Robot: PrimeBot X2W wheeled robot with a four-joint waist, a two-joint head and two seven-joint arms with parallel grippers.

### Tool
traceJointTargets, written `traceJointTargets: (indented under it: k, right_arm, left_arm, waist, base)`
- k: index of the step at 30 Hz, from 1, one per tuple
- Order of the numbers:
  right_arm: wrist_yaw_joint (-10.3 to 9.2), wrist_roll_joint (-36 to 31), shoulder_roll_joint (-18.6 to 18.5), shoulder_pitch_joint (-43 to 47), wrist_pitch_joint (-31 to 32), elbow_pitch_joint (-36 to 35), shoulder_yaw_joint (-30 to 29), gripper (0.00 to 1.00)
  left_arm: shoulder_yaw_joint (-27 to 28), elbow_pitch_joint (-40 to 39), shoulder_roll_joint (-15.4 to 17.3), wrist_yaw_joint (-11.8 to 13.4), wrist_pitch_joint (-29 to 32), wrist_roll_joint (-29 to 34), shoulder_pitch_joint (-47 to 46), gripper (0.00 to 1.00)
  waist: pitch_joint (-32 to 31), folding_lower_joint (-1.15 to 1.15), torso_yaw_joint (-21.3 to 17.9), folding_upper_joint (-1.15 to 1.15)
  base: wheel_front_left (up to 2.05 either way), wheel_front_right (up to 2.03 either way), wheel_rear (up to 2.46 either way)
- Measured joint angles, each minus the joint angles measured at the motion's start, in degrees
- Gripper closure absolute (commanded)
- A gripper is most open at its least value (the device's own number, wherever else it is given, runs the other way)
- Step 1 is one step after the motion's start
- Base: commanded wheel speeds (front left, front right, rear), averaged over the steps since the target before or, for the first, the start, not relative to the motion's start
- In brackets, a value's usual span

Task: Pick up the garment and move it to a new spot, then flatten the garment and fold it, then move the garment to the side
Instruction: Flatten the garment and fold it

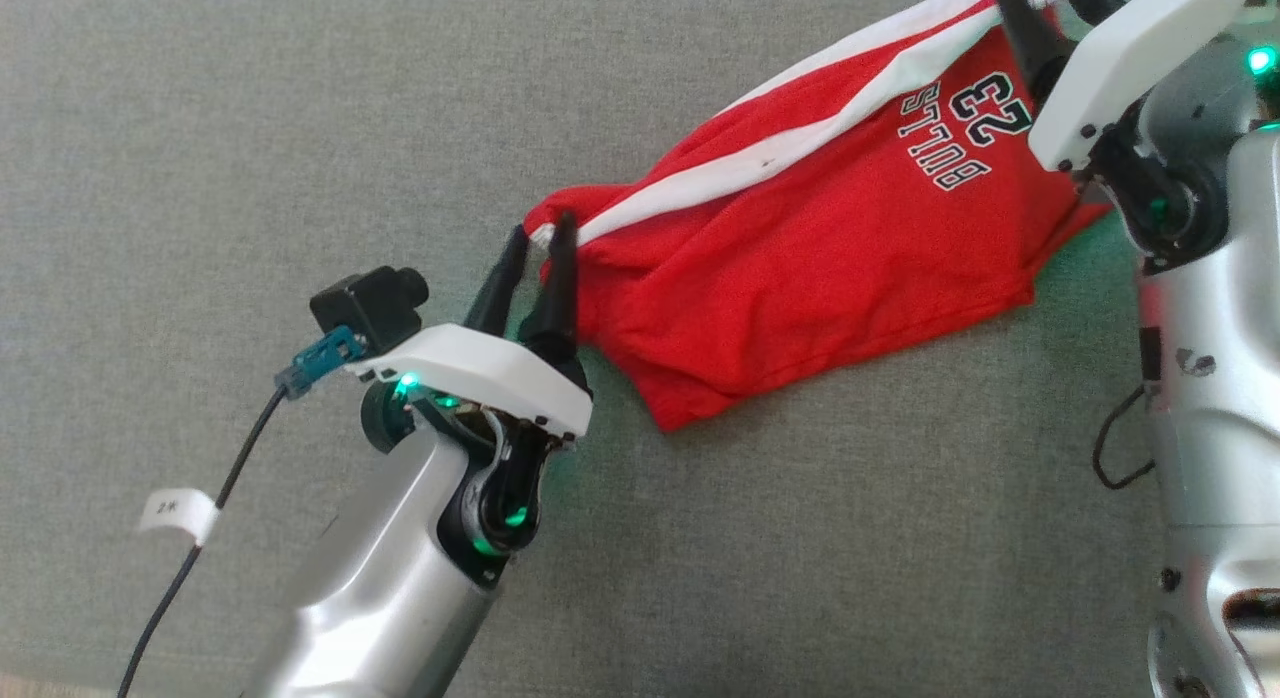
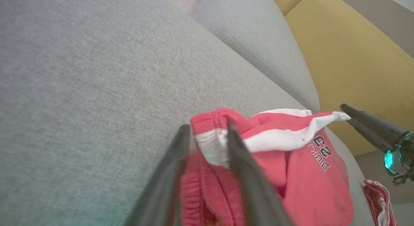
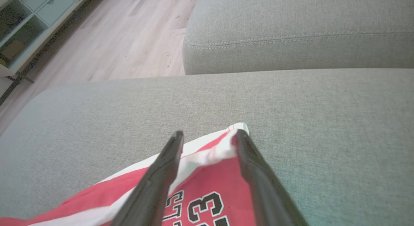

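**A:** Left gripper point(image 1: 542, 230), state?

**B:** Its fingers are standing spread at centre frame in the head view. The white waistband end of the red garment point(image 1: 830, 238) is lying between them.

**A:** Right gripper point(image 3: 209, 133)?

**B:** It is also standing spread. In its wrist view, the garment's white-striped corner is sitting between the tips at lower centre.

**A:** Garment position?

**B:** It is lying rumpled on the grey sofa cushion point(image 1: 300, 128), running from centre to upper right of the head view. The "BULLS 23" print is showing near the upper right end.
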Motion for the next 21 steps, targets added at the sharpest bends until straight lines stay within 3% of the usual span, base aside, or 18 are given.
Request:
traceJointTargets:
  k: [9,14,18,21]
  right_arm:
    - [0.00,6.4,-0.9,1.2,-4.2,1.7,2.3,0.00]
    - [0.00,6.7,-5.4,5.7,-6.3,0.5,2.1,0.00]
    - [0.00,6.7,-6.0,9.2,-7.1,0.6,2.0,0.00]
    - [0.00,6.6,-6.1,9.7,-7.5,1.5,1.7,0.00]
  left_arm:
    - [0.0,1.4,1.4,-1.4,-3.8,1.1,2.1,0.00]
    - [0.6,1.5,5.5,-2.4,-11.5,7.0,5.8,0.00]
    - [0.9,2.9,7.3,-3.6,-13.2,14.5,6.1,0.00]
    - [4.1,2.3,7.0,-4.7,-13.2,20.8,6.1,0.00]
  waist:
    - [-4.4,-0.02,-0.5,0.00]
    - [-7.8,-0.03,-0.9,0.00]
    - [-9.5,-0.03,-0.9,0.00]
    - [-9.1,-0.02,-0.6,0.00]
  base:
    - [0.00,0.00,0.00]
    - [0.00,0.00,0.00]
    - [0.00,0.00,0.00]
    - [0.00,0.00,0.00]
